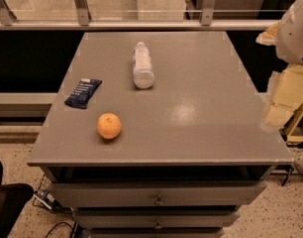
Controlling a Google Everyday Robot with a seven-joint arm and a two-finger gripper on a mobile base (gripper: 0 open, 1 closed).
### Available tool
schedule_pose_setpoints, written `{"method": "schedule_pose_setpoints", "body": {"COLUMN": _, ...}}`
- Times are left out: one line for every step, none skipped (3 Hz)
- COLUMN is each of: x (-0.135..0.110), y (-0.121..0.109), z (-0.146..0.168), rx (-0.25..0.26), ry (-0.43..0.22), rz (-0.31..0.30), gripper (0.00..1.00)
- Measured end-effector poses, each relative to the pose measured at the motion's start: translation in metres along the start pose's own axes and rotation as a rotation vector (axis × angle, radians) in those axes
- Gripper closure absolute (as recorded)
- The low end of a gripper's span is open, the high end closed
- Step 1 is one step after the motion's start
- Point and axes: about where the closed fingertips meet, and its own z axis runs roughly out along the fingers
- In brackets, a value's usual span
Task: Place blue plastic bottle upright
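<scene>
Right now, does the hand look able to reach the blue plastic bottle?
Probably yes: the hand hangs off the right edge of the table, with only bare tabletop between it and the blue plastic bottle.

Tabletop [201, 108] is plain flat grey with one pale shiny patch, and the drawers [117, 195] are the same grey. The bottle [142, 66] is clear with a faint blue tint, white cap, white label. The orange [109, 126] is bright orange. The snack wrapper [83, 93] is dark navy with tiny white print. The gripper [276, 114], off the tabletop's right edge, is creamy yellow. The floor [280, 217] is speckled beige.
</scene>
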Motion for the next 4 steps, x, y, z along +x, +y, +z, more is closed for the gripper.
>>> {"method": "schedule_pose_setpoints", "body": {"x": 0.0, "y": 0.0, "z": 0.0, "rx": 0.0, "ry": 0.0, "rz": 0.0, "gripper": 0.0}}
{"method": "schedule_pose_setpoints", "body": {"x": -0.006, "y": -0.017, "z": 0.009, "rx": 0.0, "ry": 0.001, "rz": 0.08, "gripper": 0.0}}
{"method": "schedule_pose_setpoints", "body": {"x": -0.026, "y": -0.06, "z": 0.034, "rx": 0.021, "ry": -0.001, "rz": 0.22, "gripper": 0.0}}
{"method": "schedule_pose_setpoints", "body": {"x": -0.052, "y": -0.102, "z": 0.052, "rx": 0.069, "ry": -0.018, "rz": 0.366, "gripper": 0.0}}
